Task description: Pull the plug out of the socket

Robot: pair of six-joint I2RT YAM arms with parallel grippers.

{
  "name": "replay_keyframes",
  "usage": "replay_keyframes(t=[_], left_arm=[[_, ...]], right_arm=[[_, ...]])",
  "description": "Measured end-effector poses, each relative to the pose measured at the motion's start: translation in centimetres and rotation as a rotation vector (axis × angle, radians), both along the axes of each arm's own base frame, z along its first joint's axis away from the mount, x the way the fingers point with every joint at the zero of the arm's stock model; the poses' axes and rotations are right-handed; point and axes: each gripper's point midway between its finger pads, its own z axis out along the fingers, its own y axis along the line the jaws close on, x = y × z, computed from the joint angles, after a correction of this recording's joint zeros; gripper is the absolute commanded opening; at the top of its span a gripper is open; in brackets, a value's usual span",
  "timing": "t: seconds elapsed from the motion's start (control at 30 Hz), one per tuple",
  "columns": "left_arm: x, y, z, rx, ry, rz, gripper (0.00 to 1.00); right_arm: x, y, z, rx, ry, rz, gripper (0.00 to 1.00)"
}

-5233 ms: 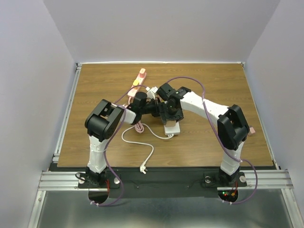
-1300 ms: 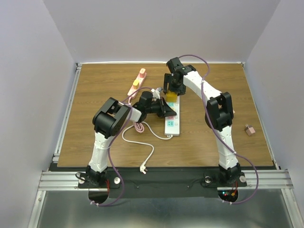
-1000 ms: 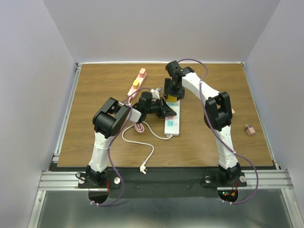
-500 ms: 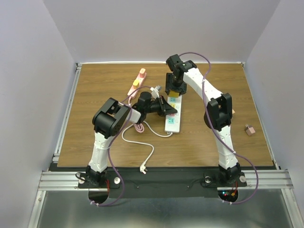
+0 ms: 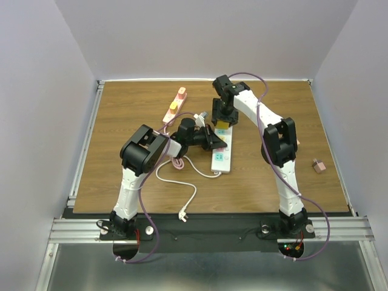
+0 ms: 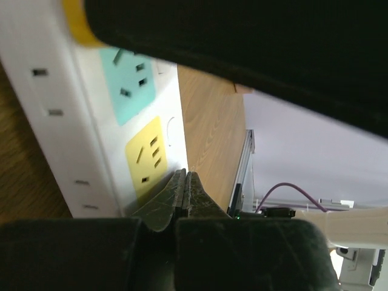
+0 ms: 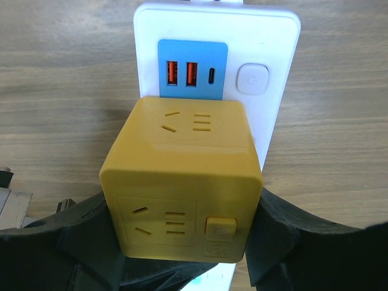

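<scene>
Socket [image 7: 270, 42]: in the right wrist view only its far end shows; the rest lies under the plug [image 7: 182, 182] and runs off the bottom edge.
Plug pins and underside: hidden; seated or lifted, cannot tell.
Right gripper [image 7: 183, 239]: finger bases cut by the bottom edge.
Left wrist view: a dark blurred mass [image 6: 254, 54] covers the top, unidentifiable; a yellow patch [image 6: 74, 24] at the corner, blurred and cropped.
Top view: pieces on the pink strip [image 5: 174, 104] and a pinkish block [image 5: 318, 165], too small to make out.
</scene>
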Motion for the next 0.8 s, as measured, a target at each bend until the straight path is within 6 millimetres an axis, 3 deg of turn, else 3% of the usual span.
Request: replay_keyframes(t=[0.17, 0.37, 0.8], left_arm=[[-0.3, -0.2, -0.8, 0.030, 0.019, -0.014, 0.00], [0.3, -0.5, -0.9, 0.030, 0.009, -0.014, 0.00], [0.5, -0.9, 0.5, -0.012, -0.031, -0.032, 0.00]], right_arm=[[-1.2, 0.2, -2.0, 0.013, 0.055, 0.014, 0.00], [-1.3, 0.6, -1.9, 0.037, 0.055, 0.023, 0.01], [-2.1, -0.2, 1.3, 0.030, 0.028, -0.021, 0.00]])
